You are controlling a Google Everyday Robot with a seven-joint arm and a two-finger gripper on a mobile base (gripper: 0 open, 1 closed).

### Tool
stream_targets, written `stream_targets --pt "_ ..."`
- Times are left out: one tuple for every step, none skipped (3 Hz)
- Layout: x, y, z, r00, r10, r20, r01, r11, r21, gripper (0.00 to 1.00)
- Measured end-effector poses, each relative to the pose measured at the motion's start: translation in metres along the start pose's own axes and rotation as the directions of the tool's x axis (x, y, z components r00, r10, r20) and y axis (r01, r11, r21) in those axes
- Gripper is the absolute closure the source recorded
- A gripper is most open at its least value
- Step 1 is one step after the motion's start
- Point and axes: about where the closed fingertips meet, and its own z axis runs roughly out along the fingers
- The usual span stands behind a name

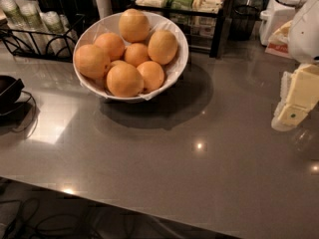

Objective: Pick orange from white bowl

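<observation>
A large white bowl point(180, 59) with white paper lining stands on the grey counter at the upper left of centre. It holds several oranges piled together, with one orange point(133, 25) on top at the back and another orange point(124, 80) at the front. My gripper point(295, 106) is at the right edge of the view, well to the right of the bowl and lower in the frame, above the counter. It holds nothing that I can see.
A black wire rack with cups point(35, 21) stands behind the bowl at left. A black shelf with packets point(184, 6) is behind it. A black object with cables point(10, 91) lies at far left. White appliances point(284, 9) stand at back right. The counter's front edge point(149, 210) runs below.
</observation>
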Motion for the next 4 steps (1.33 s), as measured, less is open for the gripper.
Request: stream_targets --pt "0.000 0.000 0.000 1.000 0.000 0.000 0.000 1.0000 0.000 0.00" --pt "-0.008 0.001 0.003 1.000 -0.016 0.018 0.016 0.9999 0.004 0.00" --pt "-0.046 0.003 0.016 0.992 -0.074 0.106 0.075 0.9972 -0.003 0.00" --pt "-0.108 0.012 0.016 0.959 -0.176 0.223 0.175 0.9843 0.022 0.00"
